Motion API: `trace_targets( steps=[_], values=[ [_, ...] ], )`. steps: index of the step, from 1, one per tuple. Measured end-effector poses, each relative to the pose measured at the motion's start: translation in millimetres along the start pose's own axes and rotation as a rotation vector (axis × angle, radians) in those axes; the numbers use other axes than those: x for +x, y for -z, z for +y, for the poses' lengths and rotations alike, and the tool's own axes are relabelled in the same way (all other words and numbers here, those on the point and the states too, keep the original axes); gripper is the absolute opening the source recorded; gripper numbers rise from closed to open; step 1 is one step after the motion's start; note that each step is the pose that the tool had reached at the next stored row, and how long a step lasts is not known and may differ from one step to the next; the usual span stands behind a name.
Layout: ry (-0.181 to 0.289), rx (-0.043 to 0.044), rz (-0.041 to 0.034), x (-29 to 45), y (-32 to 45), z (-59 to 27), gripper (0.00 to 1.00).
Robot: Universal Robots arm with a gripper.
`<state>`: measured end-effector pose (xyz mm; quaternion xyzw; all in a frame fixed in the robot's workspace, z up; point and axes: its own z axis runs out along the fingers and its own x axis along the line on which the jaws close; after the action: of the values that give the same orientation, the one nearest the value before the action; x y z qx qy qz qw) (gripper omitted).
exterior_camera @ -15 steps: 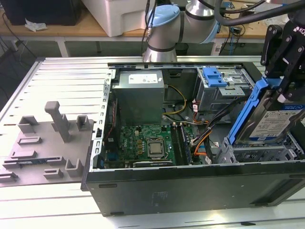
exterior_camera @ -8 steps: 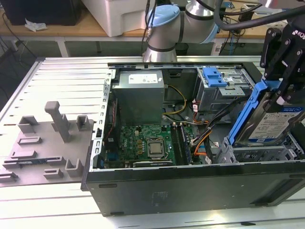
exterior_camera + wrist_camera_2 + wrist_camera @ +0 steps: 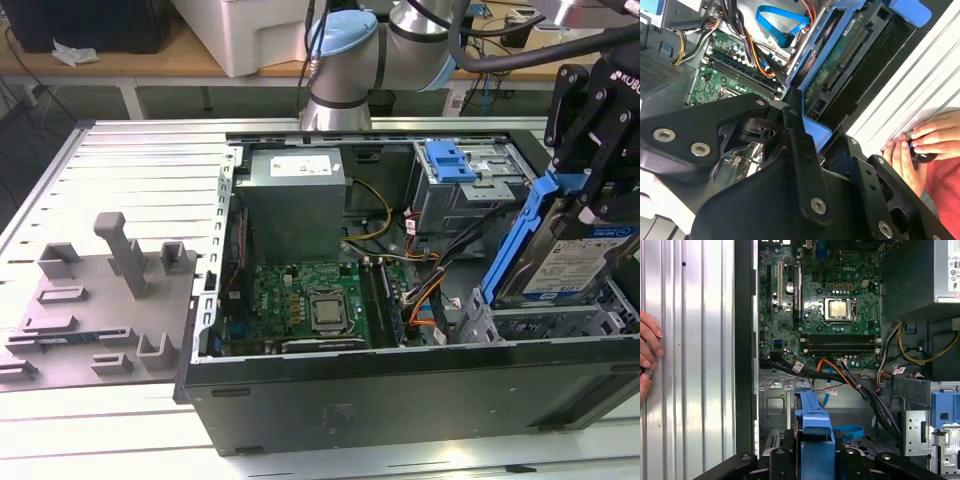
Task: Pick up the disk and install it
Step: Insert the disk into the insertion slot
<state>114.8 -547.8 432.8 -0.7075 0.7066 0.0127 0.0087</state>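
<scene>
In the exterior view, the open computer case [image 3: 400, 400] lies on the ribbed table [image 3: 130, 160]. At its near corner, on the exterior view's right, the tool [image 3: 583, 192] is clamped on the blue bracket of the disk [image 3: 572, 262]. The disk hangs tilted over the metal drive cage [image 3: 545, 325]; contact cannot be told. Farther in, the case holds a green motherboard [image 3: 300, 290] and loose cables [image 3: 425, 290], then a grey power supply [image 3: 295, 195] and a blue tab [image 3: 450, 160]. A person's hand [image 3: 920, 145] rests on the table beside the case.

An open computer case [image 3: 400, 395] holds a green motherboard [image 3: 290, 295] beside a grey power supply [image 3: 290, 205].
</scene>
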Motion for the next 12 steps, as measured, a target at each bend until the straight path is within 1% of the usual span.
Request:
trace_targets(
  steps=[4,12],
  values=[
    [0.000,0.0000,0.0000,0.0,-1.1,-0.4,0.37],
    [-0.001,0.0001,-0.0005,0.1,-1.1,-0.7,0.37]
  ],
)
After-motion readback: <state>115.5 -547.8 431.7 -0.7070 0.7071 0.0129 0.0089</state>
